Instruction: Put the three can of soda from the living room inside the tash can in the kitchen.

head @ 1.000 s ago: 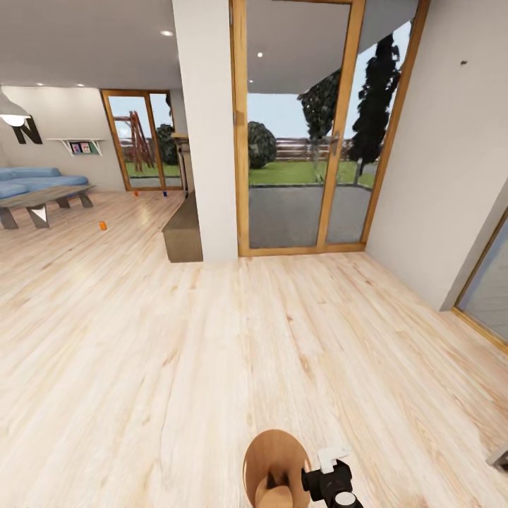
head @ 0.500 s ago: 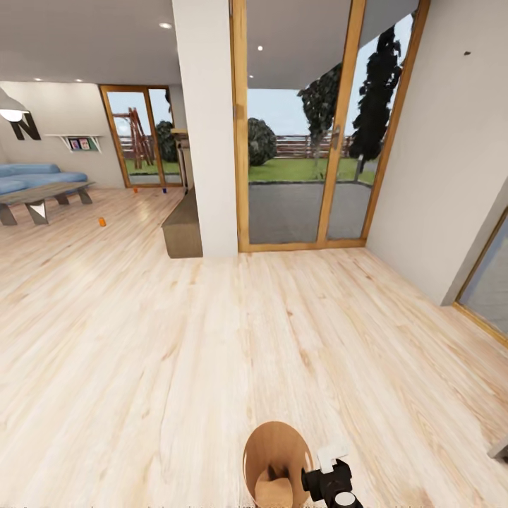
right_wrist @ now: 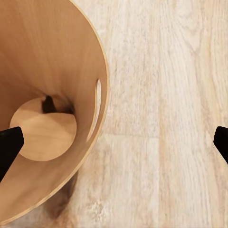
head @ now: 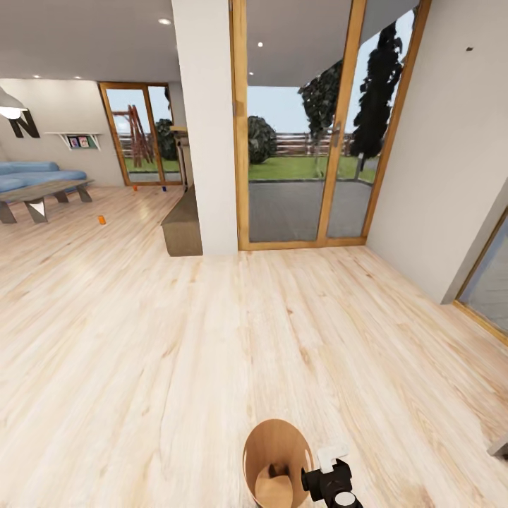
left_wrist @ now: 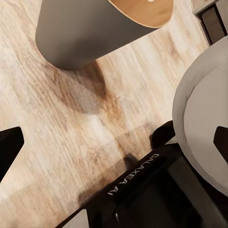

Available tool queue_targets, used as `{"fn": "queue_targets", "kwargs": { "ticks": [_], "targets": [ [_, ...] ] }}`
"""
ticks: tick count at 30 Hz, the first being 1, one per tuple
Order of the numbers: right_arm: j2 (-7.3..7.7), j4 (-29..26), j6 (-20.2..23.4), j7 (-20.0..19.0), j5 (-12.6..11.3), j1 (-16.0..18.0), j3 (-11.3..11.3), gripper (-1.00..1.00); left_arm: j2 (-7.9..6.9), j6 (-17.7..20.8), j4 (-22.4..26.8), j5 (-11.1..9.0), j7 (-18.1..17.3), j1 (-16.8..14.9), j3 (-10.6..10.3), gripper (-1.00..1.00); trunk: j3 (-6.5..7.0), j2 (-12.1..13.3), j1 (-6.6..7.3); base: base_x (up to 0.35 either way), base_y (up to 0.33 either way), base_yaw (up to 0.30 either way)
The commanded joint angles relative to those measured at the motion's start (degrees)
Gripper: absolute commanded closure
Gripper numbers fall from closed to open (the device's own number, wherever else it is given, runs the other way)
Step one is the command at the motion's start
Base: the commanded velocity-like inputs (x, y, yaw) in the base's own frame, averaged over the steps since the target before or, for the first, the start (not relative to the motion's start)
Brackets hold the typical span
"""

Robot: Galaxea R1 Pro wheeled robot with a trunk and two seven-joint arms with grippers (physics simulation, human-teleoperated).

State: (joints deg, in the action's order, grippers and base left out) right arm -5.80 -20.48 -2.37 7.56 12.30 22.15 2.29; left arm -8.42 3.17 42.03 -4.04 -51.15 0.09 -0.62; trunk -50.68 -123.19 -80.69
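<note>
The tash can, grey outside and brown inside, sits on the plank floor right in front of me, mouth toward the camera. My right gripper is open astride its rim, one fingertip over the inside and the other over the floor. My left gripper hangs open over bare floor, with the bin's grey wall beyond it. Far off, an orange can of soda stands on the floor. Another orange one and a blue one stand by the distant glass doors.
A white pillar with a low brown bench stands ahead on the left. Wood-framed glass doors and a white wall are ahead on the right. A blue sofa and a coffee table are far left.
The whole head view has shifted a little, with the far room sliding left and up. More of the bin's inner bottom shows now. The right wrist holds its place in the picture.
</note>
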Motion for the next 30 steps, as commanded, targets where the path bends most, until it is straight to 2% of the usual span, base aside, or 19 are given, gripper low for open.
{"fn": "queue_targets", "kwargs": {
  "ticks": [1, 20, 28, 30],
  "targets": [
    [0.0, 0.0, 0.0, 0.0, 0.0, 0.0, 0.0, -1.0, -0.01, 0.0, -0.01, -0.03, -0.03, 0.0, 0.0, -1.0, 0.0, 0.0, 0.0, 0.0, 0.0, 0.0],
    [0.0, 0.0, -0.01, 0.0, 0.02, 0.0, 0.0, -1.0, 0.0, 0.14, -0.02, 0.08, -0.09, 0.0, 0.08, -1.0, 0.0, 0.0, 0.0, 0.114, 0.0, 0.0],
    [0.0, 0.0, -0.01, 0.0, 0.02, 0.0, 0.0, -1.0, 0.03, 0.15, -0.02, 0.07, 0.0, 0.0, 0.04, -1.0, 0.0, 0.0, 0.0, 0.022, 0.0, 0.0],
    [0.0, 0.0, -0.01, 0.0, 0.04, 0.0, 0.0, -1.0, 0.02, 0.16, -0.02, 0.08, 0.0, 0.0, 0.06, -1.0, -0.36, -0.8, -0.44, 0.002, 0.0, 0.0]
  ]
}}
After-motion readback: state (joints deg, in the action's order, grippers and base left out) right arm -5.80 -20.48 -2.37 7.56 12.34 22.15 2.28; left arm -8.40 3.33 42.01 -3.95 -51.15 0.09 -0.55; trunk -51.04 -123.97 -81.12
